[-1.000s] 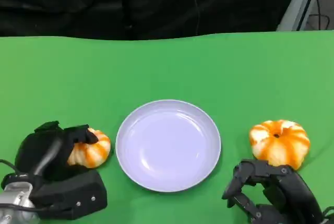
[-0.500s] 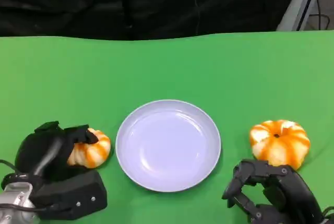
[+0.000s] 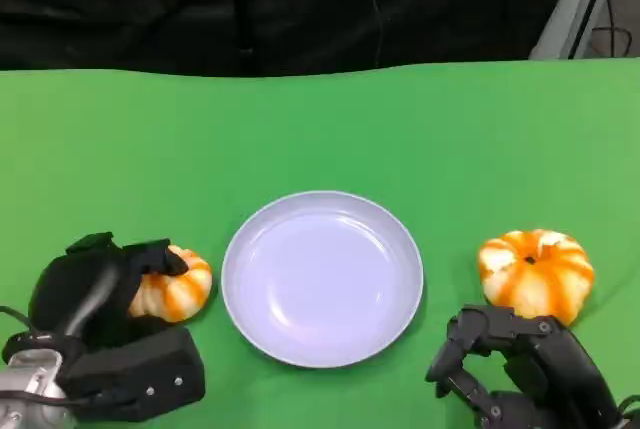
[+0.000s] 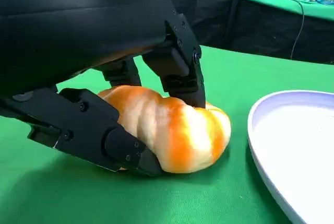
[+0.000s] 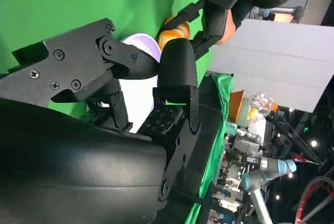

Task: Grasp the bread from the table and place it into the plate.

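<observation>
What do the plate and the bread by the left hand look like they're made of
Plate: likely smooth plastic or melamine, pale lavender with a soft sheen. Bread held by the left hand: glossy, with very even orange and cream stripes, so probably a plastic or foam replica.

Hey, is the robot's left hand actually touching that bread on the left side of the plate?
Touching. The left wrist view shows the left hand with its fingers pressed onto the top of the bread and another wrapped under its near side.

From where I stand, no writing, label, brand or number can be read on anything here; a blue strip far behind the green surface in the left wrist view is too blurred to make out.
</observation>
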